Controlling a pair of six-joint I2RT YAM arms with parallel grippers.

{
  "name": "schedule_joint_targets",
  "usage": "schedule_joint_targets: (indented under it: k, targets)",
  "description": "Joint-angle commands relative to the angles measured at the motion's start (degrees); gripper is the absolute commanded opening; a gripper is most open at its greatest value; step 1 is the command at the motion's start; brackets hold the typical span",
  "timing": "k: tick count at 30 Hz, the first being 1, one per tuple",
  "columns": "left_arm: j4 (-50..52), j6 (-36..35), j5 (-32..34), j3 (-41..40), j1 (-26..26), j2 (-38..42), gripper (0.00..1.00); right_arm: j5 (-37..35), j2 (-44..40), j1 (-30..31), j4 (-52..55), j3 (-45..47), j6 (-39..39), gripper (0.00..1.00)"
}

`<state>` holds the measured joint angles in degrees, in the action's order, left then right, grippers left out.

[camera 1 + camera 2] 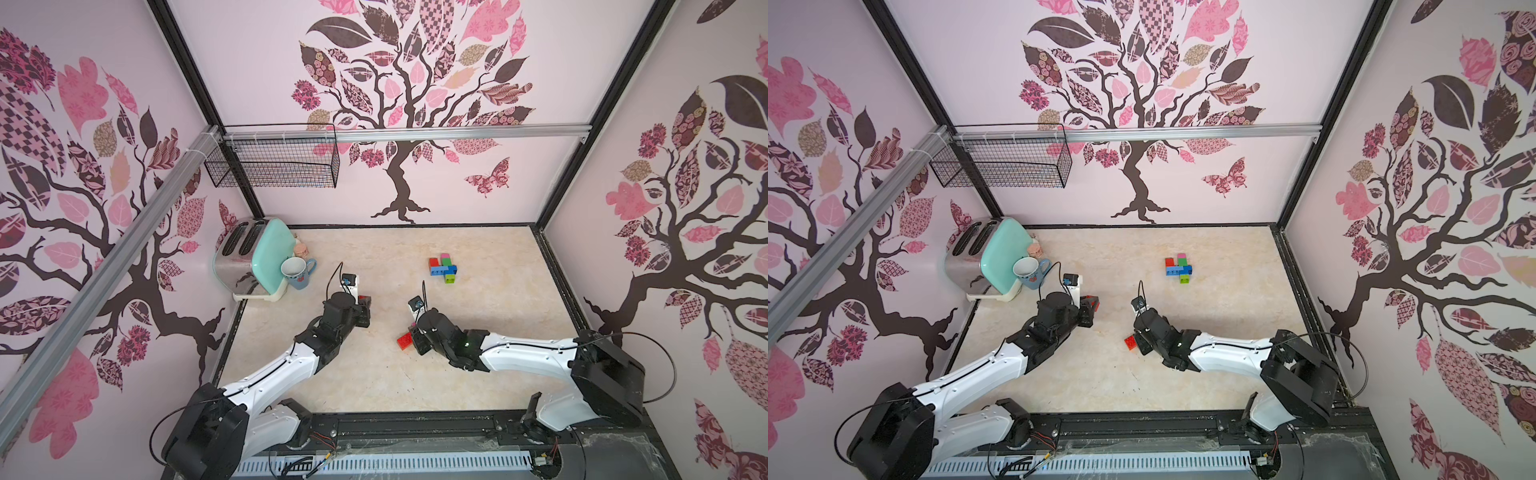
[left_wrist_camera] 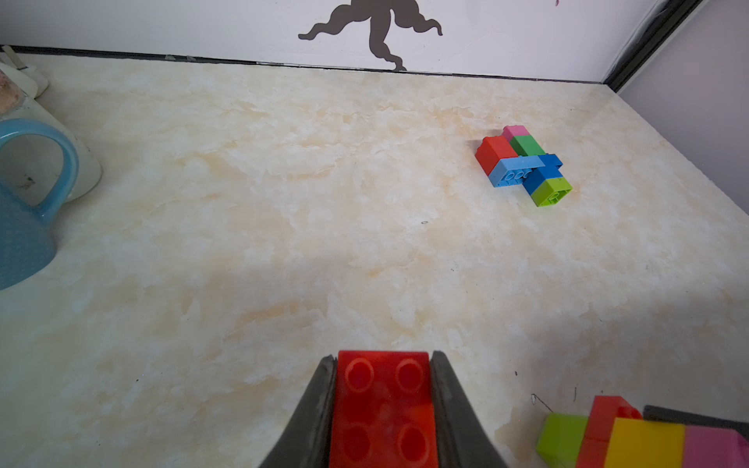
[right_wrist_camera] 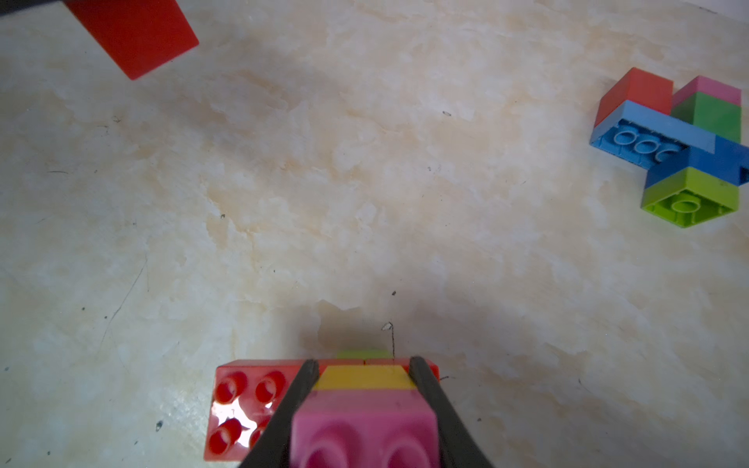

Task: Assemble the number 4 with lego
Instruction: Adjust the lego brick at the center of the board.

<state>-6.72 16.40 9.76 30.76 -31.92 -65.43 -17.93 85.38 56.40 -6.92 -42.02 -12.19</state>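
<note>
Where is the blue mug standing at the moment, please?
In both top views, the blue mug stands far left on the table, beside the toaster.

- Lego in the far cluster [image 1: 444, 269]: six bricks; one each of red, pink, dark green, light blue, dark blue, lime;
- Red brick [image 2: 383, 409] between the left fingers [image 2: 316, 413]: one;
- Near stack [image 3: 362, 379] between the right fingers [image 3: 444, 409]: at least four bricks; pink, yellow, red, lime;
- Mug [image 1: 297, 272]: one; toaster [image 1: 249, 257]: one; wire basket [image 1: 274, 166]: one;
- Arms: two; left arm [image 1: 270, 374], right arm [image 1: 528, 353]
</note>
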Motion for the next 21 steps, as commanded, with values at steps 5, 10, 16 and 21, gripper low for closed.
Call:
schedule_joint_targets:
  k: [5, 10, 16, 21]
  targets:
    - [-4.81, -4.42, -2.6, -1.25, 0.11, 3.71, 0.0, 2.26, 2.89, -0.98, 1.87, -1.4, 1.95, 0.12]
    - [-6.94, -4.88, -4.84, -2.46, 0.1, 4.41, 0.0, 5.83, 4.99, -1.36, 6.33, -3.09, 4.08, 0.12]
    - [-13.55, -5.55, -9.47, -5.35, -0.2, 3.72, 0.0, 8.45, 8.34, -1.38, 14.12, -6.91, 4.63, 0.11]
    - [-5.48, -6.08, -9.27, -2.29, -0.2, 4.45, 0.0, 7.89, 8.3, -1.33, 15.62, -6.88, 4.27, 0.08]
